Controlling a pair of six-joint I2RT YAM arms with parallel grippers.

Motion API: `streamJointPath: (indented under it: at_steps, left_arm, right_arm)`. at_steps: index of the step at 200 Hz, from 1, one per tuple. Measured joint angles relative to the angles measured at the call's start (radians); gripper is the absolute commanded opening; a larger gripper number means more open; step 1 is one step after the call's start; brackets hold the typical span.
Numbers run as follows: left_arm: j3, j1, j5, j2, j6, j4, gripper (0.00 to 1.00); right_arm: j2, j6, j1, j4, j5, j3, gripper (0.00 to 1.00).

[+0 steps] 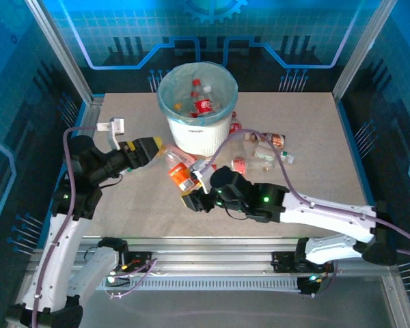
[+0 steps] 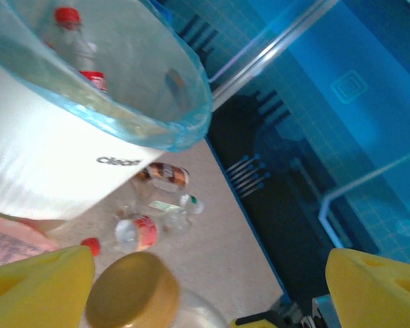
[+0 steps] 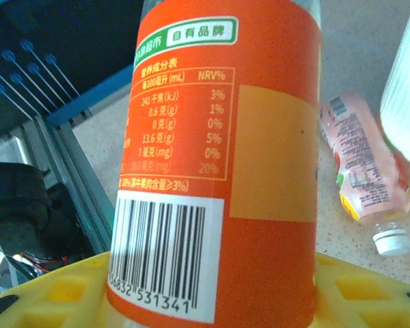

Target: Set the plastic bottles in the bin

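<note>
Over the middle of the table [image 1: 314,178], the right gripper [image 1: 190,196] is found, its yellow jaws clamped on an orange bottle [image 1: 181,176]. A barcode and a printed label are seen close up from the right wrist. Just beyond it a pink bottle [image 3: 361,164] is laid on its side, white cap on, close beside the white wall of the bin [image 1: 195,130].

Left of that, the left gripper [image 1: 152,148] is pointed toward the bin's base. Its jaws are spread wide and nothing is pinched. A gold-capped bottle [image 2: 130,292] is seen between them, close to one finger and well apart from the other; whether it is touched cannot be told.

Right of the bin, a loose cluster of bottles [image 1: 260,147] is scattered lying down on the table: one brown-labelled [image 2: 165,175], one with a reddish label [image 2: 138,232], others clear.

Farthest off, the bin is stood upright at the table's back middle, lined with a teal bag. Several red-labelled bottles [image 1: 203,104] are already inside.
</note>
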Motion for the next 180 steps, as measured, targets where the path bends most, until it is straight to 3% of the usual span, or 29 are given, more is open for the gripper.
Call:
streamJointPath:
  at_steps: [36, 67, 93, 112, 130, 160, 180]
  left_arm:
    - [-0.001, -0.087, 0.035, 0.045, -0.050, 0.056, 0.83]
    - [-0.001, -0.155, 0.050, 0.067, -0.074, 0.102, 0.72]
    - [-0.001, -0.180, 0.049, 0.077, -0.079, 0.126, 0.60]
    - [-0.001, -0.183, 0.041, 0.084, -0.084, 0.127, 0.44]
    - [-0.001, -0.184, 0.032, 0.089, -0.094, 0.126, 0.36]
    - [0.010, -0.193, 0.005, 0.090, -0.096, 0.114, 0.27]
    - [0.054, -0.193, -0.060, 0.104, -0.073, 0.081, 0.16]
  right_arm:
    - [-0.096, -0.011, 0.000, 0.062, -0.002, -0.051, 0.40]
    - [-0.137, -0.014, 0.000, 0.090, -0.009, -0.079, 0.40]
    - [-0.150, -0.018, 0.000, 0.107, -0.030, -0.097, 0.40]
    - [-0.154, -0.022, 0.000, 0.123, -0.043, -0.110, 0.41]
    - [-0.154, -0.024, 0.000, 0.130, -0.045, -0.114, 0.48]
    - [-0.154, -0.023, 0.000, 0.122, -0.021, -0.113, 0.71]
    - [-0.154, -0.018, 0.000, 0.083, 0.031, -0.099, 0.75]
